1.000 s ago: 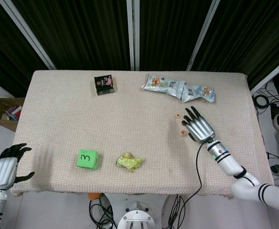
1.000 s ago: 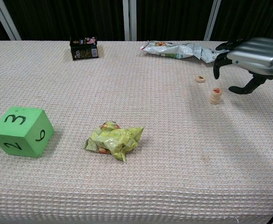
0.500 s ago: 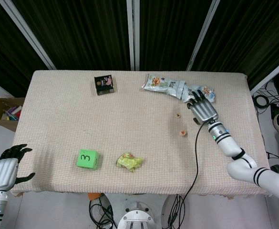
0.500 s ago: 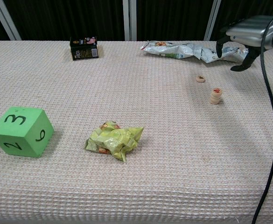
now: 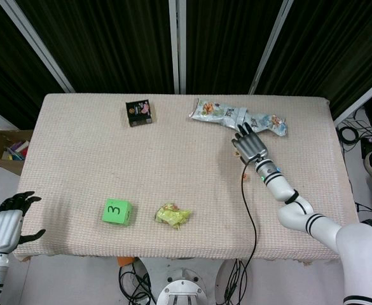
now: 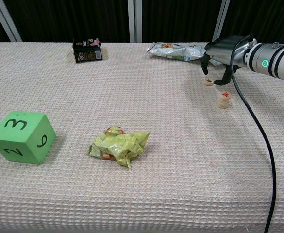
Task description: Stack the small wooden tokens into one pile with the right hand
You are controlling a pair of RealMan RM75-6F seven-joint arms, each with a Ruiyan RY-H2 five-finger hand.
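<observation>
My right hand (image 6: 222, 51) hangs empty, fingers curled down and apart, directly over the lone small round wooden token (image 6: 208, 81), which lies just left of the short pile of wooden tokens (image 6: 224, 99), so I judge a straight descent next.

Right hand (image 6: 223, 51) above single token (image 6: 208, 81), token pile (image 6: 224, 99) just beside.
</observation>
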